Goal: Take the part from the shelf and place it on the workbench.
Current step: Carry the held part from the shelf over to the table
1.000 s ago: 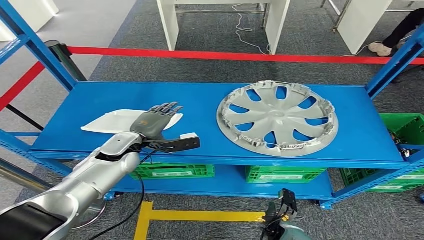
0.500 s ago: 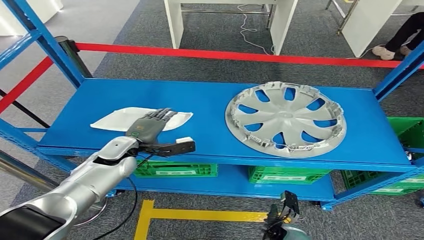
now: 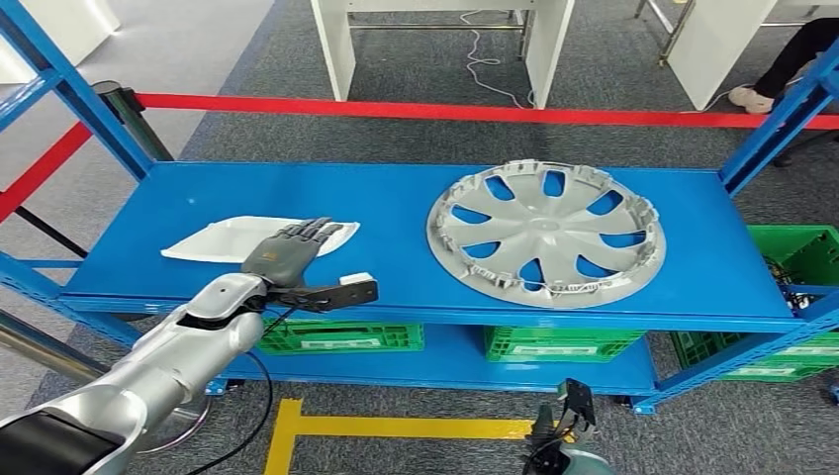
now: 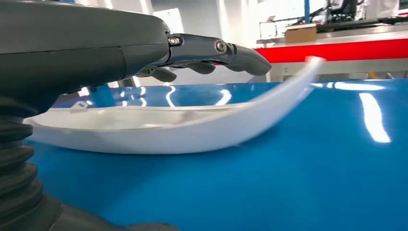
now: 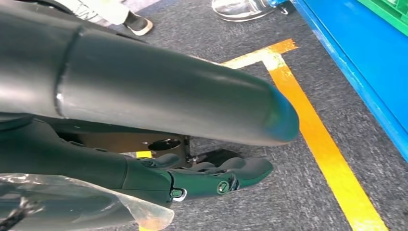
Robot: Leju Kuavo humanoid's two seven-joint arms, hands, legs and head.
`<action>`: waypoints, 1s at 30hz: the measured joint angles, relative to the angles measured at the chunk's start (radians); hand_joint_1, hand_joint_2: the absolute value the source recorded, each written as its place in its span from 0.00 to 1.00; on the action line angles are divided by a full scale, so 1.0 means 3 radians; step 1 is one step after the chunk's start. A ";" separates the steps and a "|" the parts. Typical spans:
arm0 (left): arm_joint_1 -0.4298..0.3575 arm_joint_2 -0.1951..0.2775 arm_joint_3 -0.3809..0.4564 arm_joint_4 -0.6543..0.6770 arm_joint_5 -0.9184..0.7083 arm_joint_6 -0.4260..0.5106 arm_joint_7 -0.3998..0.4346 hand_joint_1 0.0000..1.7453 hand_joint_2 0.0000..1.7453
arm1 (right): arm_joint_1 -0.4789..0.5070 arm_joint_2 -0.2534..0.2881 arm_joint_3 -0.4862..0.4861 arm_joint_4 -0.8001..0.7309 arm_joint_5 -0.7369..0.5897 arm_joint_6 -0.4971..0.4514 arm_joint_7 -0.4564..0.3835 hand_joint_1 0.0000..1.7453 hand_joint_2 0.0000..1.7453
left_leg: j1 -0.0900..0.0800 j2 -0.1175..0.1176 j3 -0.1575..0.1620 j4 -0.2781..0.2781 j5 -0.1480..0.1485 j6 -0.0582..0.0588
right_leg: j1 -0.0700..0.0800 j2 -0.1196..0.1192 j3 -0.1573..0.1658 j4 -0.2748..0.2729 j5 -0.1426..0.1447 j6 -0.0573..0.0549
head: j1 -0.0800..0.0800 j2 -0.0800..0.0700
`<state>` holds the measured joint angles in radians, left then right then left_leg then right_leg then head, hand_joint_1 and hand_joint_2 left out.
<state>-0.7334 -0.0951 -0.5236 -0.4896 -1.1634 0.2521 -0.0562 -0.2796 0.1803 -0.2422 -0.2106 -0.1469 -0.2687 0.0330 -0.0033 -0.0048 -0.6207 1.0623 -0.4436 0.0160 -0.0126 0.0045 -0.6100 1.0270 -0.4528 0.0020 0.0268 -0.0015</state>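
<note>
Since the earlier frame, left hand [image 3: 282, 255] has drawn slightly nearward, fingers [image 4: 226, 49] extended flat above the white part [image 3: 223, 238], holding nothing (contact unclear). Part lies at shelf [image 3: 396, 198] left; hubcap [image 3: 546, 233] well right. Right hand [image 5: 211, 179] hangs over floor, fingers loosely straight, empty.

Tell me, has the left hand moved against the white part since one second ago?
Yes. Against the white part, which kept its place, the left hand has drawn slightly back toward the robot and to the left.
</note>
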 joint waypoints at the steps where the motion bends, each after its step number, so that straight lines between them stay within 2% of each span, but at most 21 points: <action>1: 0.0001 0.0007 0.0014 0.0001 -0.0001 0.0005 0.0002 0.00 1.00 | 0.0000 0.0000 0.0000 0.0000 0.0000 0.0000 0.0000 0.00 0.00 | -0.0009 -0.0001 0.0039 -0.0094 0.0009 0.0013 | 0.0001 -0.0002 -0.0007 -0.0002 0.0004 0.0013 | 0.0002 0.0000; 4: 0.0003 0.0027 0.0059 0.0008 -0.0010 0.0029 0.0024 0.00 1.00 | 0.0002 -0.0001 0.0000 0.0000 0.0001 -0.0001 0.0004 0.00 0.00 | -0.0011 -0.0005 0.0049 -0.0144 0.0013 0.0036 | -0.0005 -0.0008 -0.0017 -0.0018 0.0012 0.0067 | 0.0002 0.0000; 5: 0.0002 0.0035 0.0071 0.0014 -0.0019 0.0041 0.0038 0.00 1.00 | 0.0001 -0.0002 0.0000 0.0000 0.0001 -0.0002 0.0005 0.00 0.00 | -0.0002 -0.0003 0.0059 -0.0164 0.0026 0.0049 | -0.0005 -0.0010 -0.0035 0.0012 -0.0018 0.0084 | 0.0004 0.0000; 7: 0.0004 0.0052 0.0095 0.0032 -0.0050 0.0077 0.0078 0.00 1.00 | -0.0001 -0.0007 0.0000 0.0000 0.0001 -0.0007 0.0009 0.00 0.00 | 0.0016 0.0001 0.0070 -0.0197 0.0047 0.0068 | -0.0008 -0.0012 -0.0164 0.0276 -0.0182 0.0111 | 0.0013 0.0000; 9: 0.0007 0.0069 0.0129 0.0059 -0.0075 0.0120 0.0110 0.00 1.00 | 0.0004 -0.0012 0.0000 0.0000 0.0001 -0.0018 0.0018 0.00 0.00 | 0.0016 0.0001 0.0064 -0.0197 0.0049 0.0073 | -0.0009 -0.0012 -0.0370 0.0731 -0.0379 0.0129 | 0.0019 0.0000; 10: 0.0009 0.0078 0.0145 0.0073 -0.0085 0.0141 0.0119 0.00 1.00 | 0.0008 -0.0014 0.0000 0.0000 0.0002 -0.0026 0.0023 0.00 0.00 | 0.0016 0.0001 0.0063 -0.0196 0.0050 0.0073 | -0.0010 -0.0012 -0.0441 0.0881 -0.0415 0.0135 | 0.0018 0.0000; 11: 0.0010 0.0086 0.0157 0.0085 -0.0094 0.0159 0.0125 0.00 1.00 | 0.0010 -0.0015 0.0000 0.0000 0.0002 -0.0034 0.0026 0.00 0.00 | 0.0016 0.0001 0.0063 -0.0194 0.0049 0.0073 | -0.0011 -0.0013 -0.0453 0.0907 -0.0387 0.0139 | 0.0019 0.0000; 12: 0.0009 0.0094 0.0168 0.0094 -0.0107 0.0177 0.0130 0.00 1.00 | 0.0010 -0.0017 0.0000 0.0000 0.0003 -0.0041 0.0029 0.00 0.00 | 0.0018 0.0001 0.0064 -0.0191 0.0048 0.0071 | -0.0013 -0.0014 -0.0396 0.0792 -0.0300 0.0140 | 0.0018 0.0000; 13: 0.0008 0.0101 0.0182 0.0100 -0.0123 0.0196 0.0137 0.00 1.00 | 0.0008 -0.0020 0.0000 0.0000 0.0003 -0.0045 0.0031 0.00 0.00 | 0.0021 0.0000 0.0065 -0.0183 0.0044 0.0065 | -0.0016 -0.0016 -0.0284 0.0570 -0.0181 0.0142 | 0.0018 0.0000; 15: 0.0005 0.0113 0.0208 0.0107 -0.0168 0.0237 0.0172 0.00 1.00 | -0.0002 -0.0026 0.0000 0.0000 0.0003 -0.0046 0.0036 0.00 0.00 | 0.0014 -0.0003 0.0053 -0.0154 0.0030 0.0038 | -0.0018 -0.0013 -0.0056 0.0145 -0.0044 0.0132 | 0.0018 0.0000; 16: 0.0004 0.0120 0.0218 0.0111 -0.0187 0.0256 0.0197 0.00 1.00 | -0.0005 -0.0028 -0.0001 0.0000 0.0004 -0.0046 0.0039 0.00 0.00 | 0.0009 -0.0005 0.0044 -0.0142 0.0026 0.0020 | -0.0016 -0.0010 0.0006 0.0033 -0.0028 0.0117 | 0.0018 0.0000; 18: 0.0002 0.0141 0.0230 0.0121 -0.0222 0.0278 0.0256 0.00 1.00 | -0.0004 -0.0029 -0.0002 0.0000 0.0009 -0.0044 0.0044 0.00 0.00 | 0.0003 -0.0007 0.0035 -0.0134 0.0030 -0.0008 | -0.0007 -0.0002 0.0033 -0.0006 -0.0038 0.0072 | 0.0019 0.0000; 19: 0.0000 0.0156 0.0235 0.0127 -0.0235 0.0282 0.0285 0.11 1.00 | -0.0002 -0.0029 -0.0002 0.0000 0.0013 -0.0044 0.0046 0.00 0.00 | 0.0006 -0.0007 0.0036 -0.0136 0.0027 -0.0020 | -0.0009 -0.0004 0.0033 -0.0007 -0.0033 0.0052 | 0.0021 0.0000; 21: -0.0006 0.0190 0.0247 0.0139 -0.0257 0.0284 0.0324 0.61 1.00 | -0.0005 -0.0030 -0.0004 0.0000 0.0023 -0.0044 0.0045 0.00 0.00 | 0.0013 -0.0004 -0.0007 -0.0028 -0.0055 -0.0050 | -0.0019 -0.0007 0.0037 -0.0013 -0.0023 0.0012 | 0.0016 0.0000; 22: -0.0007 0.0206 0.0253 0.0148 -0.0261 0.0277 0.0330 0.86 1.00 | -0.0007 -0.0030 -0.0006 0.0000 0.0029 -0.0043 0.0045 0.00 0.00 | 0.0017 -0.0002 -0.0072 0.0123 -0.0145 -0.0067 | -0.0024 -0.0008 0.0038 -0.0016 -0.0020 -0.0003 | 0.0014 0.0000; 23: -0.0004 0.0221 0.0261 0.0159 -0.0256 0.0260 0.0322 1.00 1.00 | -0.0009 -0.0030 -0.0007 0.0000 0.0036 -0.0043 0.0044 0.00 0.00 | 0.0020 -0.0001 -0.0164 0.0335 -0.0252 -0.0081 | -0.0023 -0.0008 0.0037 -0.0016 -0.0020 -0.0013 | 0.0011 0.0000; 25: 0.0010 0.0252 0.0290 0.0186 -0.0240 0.0197 0.0284 1.00 1.00 | -0.0005 -0.0031 -0.0010 0.0000 0.0045 -0.0045 0.0043 0.00 0.00 | 0.0023 0.0000 -0.0348 0.0739 -0.0403 -0.0093 | -0.0021 -0.0007 0.0036 -0.0015 -0.0021 -0.0021 | 0.0010 0.0000; 26: 0.0015 0.0270 0.0307 0.0196 -0.0229 0.0166 0.0263 1.00 1.00 | -0.0002 -0.0032 -0.0011 0.0000 0.0048 -0.0046 0.0040 0.00 0.00 | 0.0023 0.0000 -0.0380 0.0802 -0.0390 -0.0089 | -0.0020 -0.0004 0.0037 -0.0015 -0.0022 -0.0022 | 0.0009 0.0000; 27: 0.0018 0.0287 0.0323 0.0204 -0.0219 0.0147 0.0247 1.00 1.00 | -0.0001 -0.0033 -0.0013 0.0000 0.0049 -0.0047 0.0037 0.00 0.00 | 0.0022 0.0000 -0.0354 0.0739 -0.0319 -0.0079 | -0.0018 -0.0001 0.0040 -0.0015 -0.0023 -0.0022 | 0.0010 0.0000; 29: 0.0017 0.0319 0.0355 0.0215 -0.0203 0.0137 0.0234 1.00 1.00 | -0.0003 -0.0033 -0.0016 0.0000 0.0049 -0.0048 0.0029 0.00 0.00 | 0.0013 -0.0001 -0.0166 0.0313 -0.0081 -0.0035 | -0.0014 0.0005 0.0048 -0.0015 -0.0024 -0.0021 | 0.0010 0.0000; 30: 0.0016 0.0332 0.0370 0.0219 -0.0198 0.0137 0.0231 1.00 1.00 | -0.0007 -0.0033 -0.0017 0.0000 0.0049 -0.0048 0.0026 0.00 0.00 | 0.0006 0.0000 -0.0070 0.0102 -0.0003 -0.0012 | -0.0006 0.0007 0.0046 -0.0014 -0.0026 -0.0015 | 0.0010 0.0000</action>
<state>-0.7285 0.0044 -0.4125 -0.4240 -1.2229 0.2932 0.0133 -0.2816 0.1705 -0.2474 -0.2106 -0.1322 -0.2831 0.0408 -0.0015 -0.0047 -0.6418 1.0929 -0.4445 0.0124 -0.0146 0.0067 -0.5961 1.0227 -0.4606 -0.0027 0.0299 -0.0015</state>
